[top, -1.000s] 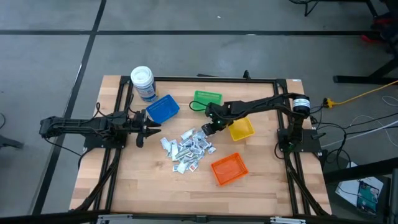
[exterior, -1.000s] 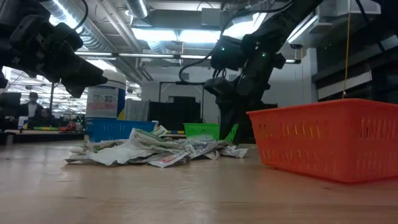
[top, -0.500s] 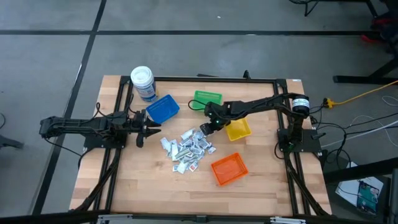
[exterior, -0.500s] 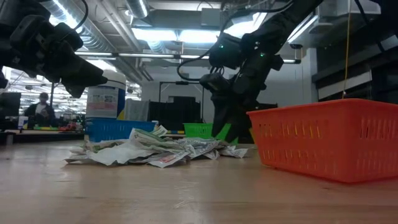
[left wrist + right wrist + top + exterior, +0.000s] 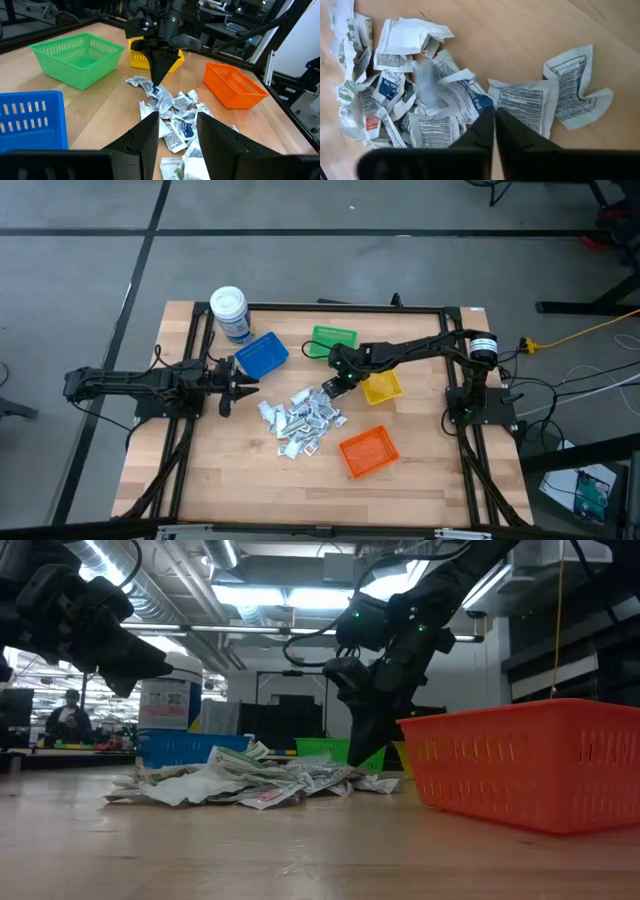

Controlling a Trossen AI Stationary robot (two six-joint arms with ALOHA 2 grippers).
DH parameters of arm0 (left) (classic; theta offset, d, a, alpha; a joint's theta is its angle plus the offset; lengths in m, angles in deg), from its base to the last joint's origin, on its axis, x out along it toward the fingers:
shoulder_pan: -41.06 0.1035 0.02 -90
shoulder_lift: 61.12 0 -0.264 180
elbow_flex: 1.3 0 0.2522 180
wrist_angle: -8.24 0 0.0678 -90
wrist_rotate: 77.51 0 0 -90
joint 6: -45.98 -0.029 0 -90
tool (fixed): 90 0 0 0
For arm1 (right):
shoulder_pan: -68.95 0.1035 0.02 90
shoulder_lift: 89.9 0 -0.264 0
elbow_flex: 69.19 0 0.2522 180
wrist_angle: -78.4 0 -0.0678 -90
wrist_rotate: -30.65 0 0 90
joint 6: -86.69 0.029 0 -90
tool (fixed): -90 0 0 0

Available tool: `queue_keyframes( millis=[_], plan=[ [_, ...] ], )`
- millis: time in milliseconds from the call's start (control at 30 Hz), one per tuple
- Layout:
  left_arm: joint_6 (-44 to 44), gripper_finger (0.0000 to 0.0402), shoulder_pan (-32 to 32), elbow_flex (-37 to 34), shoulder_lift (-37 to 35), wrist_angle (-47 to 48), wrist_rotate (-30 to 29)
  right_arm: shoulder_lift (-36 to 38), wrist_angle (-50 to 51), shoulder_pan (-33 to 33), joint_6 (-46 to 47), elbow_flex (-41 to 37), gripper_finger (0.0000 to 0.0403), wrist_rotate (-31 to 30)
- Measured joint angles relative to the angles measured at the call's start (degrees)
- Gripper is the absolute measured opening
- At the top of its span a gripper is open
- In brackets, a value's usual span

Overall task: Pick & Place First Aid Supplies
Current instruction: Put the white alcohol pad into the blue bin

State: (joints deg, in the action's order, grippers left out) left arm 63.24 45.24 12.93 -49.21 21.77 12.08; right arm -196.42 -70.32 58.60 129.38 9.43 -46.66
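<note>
Risk lies in the right hand (image 5: 332,388), fingers pinched together at the pile's two o'clock edge: it may have nipped only a corner, or several overlapping packets (image 5: 303,418), and one could slip or drag neighbours across the counter (image 5: 220,470). At nine o'clock the left hand (image 5: 244,388) waits, fingers apart. Blue bin (image 5: 262,355), green bin (image 5: 333,339), yellow bin (image 5: 386,389) and orange bin (image 5: 368,452) appear empty.

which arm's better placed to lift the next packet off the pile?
Right. The right gripper is down at the pile of packets, fingers shut at a packet's edge in its wrist view. The left gripper hovers open, off to the pile's side.
</note>
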Motion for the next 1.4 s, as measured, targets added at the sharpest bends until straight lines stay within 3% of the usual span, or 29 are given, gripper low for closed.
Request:
queue_keyframes(
  millis=[433,967,1400],
  plan=[
    [0.0,0.0127,0.0,0.0,0.0,0.0,0.0,4.8,2.6,0.0,-2.8,0.0,0.0004,-0.1],
    [0.0,0.0127,0.0,0.0,0.0,0.0,0.0,16.5,7.4,0.0,-2.6,0.0,0.0002,-1.4],
    [0.0,0.0127,0.0,0.0,0.0,0.0,0.0,24.9,9.1,-0.8,-2.7,0.0,0.0001,-7.1]
  ],
)
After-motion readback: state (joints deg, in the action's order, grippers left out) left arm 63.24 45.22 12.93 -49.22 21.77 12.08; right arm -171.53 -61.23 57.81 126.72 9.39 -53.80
